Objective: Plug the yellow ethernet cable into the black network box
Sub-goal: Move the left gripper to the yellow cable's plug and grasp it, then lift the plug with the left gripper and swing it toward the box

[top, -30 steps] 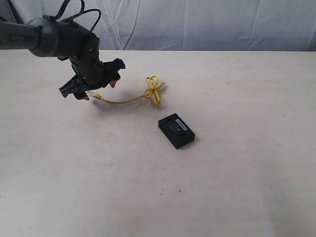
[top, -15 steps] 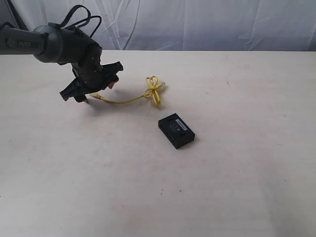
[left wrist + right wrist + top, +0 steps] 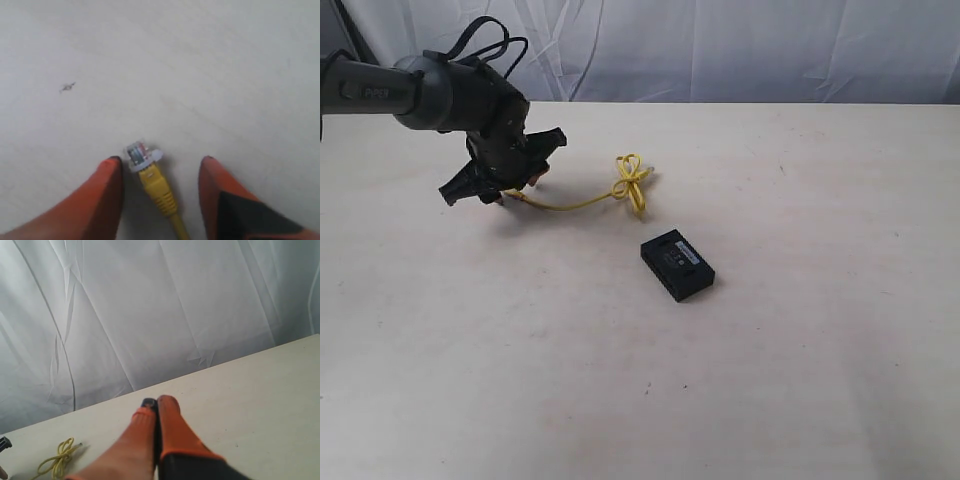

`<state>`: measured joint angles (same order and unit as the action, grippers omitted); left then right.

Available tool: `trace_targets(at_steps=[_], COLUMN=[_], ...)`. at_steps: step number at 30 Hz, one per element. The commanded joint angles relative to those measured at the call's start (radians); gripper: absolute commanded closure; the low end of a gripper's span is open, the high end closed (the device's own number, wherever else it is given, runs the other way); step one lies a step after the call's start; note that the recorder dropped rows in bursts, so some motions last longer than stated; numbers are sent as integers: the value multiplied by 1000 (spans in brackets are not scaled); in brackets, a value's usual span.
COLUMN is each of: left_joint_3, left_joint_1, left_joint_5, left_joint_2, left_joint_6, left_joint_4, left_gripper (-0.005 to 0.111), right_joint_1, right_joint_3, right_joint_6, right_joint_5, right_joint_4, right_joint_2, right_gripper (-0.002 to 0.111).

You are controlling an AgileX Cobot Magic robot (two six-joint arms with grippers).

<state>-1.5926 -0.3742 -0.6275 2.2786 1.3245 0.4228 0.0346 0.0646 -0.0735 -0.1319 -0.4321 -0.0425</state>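
The yellow ethernet cable [image 3: 582,203] lies on the table, its knotted loop [image 3: 630,178] toward the middle and one end under my left gripper [image 3: 517,188]. In the left wrist view that gripper [image 3: 160,161] is open and low over the table. The cable's clear plug [image 3: 140,154] lies between the orange fingertips [image 3: 112,172], close to one and untouched by the other. The black network box [image 3: 677,265] sits apart, in front of the loop. My right gripper [image 3: 156,405] is shut and empty, out of the exterior view, with the cable's loop [image 3: 59,457] far off.
The pale table [image 3: 800,330] stretches wide around the box and cable. A white cloth backdrop [image 3: 740,50] hangs along the far edge. The left arm's black cables [image 3: 485,35] loop above its wrist.
My left gripper has come down over the cable's end, so the plug now lies between its open fingers. Cable and box have not moved.
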Motion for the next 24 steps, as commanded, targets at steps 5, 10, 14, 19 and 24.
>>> trace_targets(at_steps=[5,10,14,19,24], left_joint_3=[5,5,5,5,5], left_joint_1=[-4,34,71,122,181], left_joint_5=[-6,14,6,-57,-132], left_joint_2=[16,-36,-97,-177,-250], left_joint_6=[-184,-276,-489,-816,-1271], left_joint_4=[-20,1,-4,-31,-227], left_gripper=[106,107,107,107,107], right_joint_1=[4,4,4,4,4], right_joint_3=[4,4,4,4,4], right_joint_6=[-3,-3,-3,-5,-5], right_joint_5=[7,7,7,7,7], right_joint_4=[-4,-4,-4,-4,1], right_joint_2=[-3,-3,-3,-3,-3], right_gripper=[109,109,109,109,109])
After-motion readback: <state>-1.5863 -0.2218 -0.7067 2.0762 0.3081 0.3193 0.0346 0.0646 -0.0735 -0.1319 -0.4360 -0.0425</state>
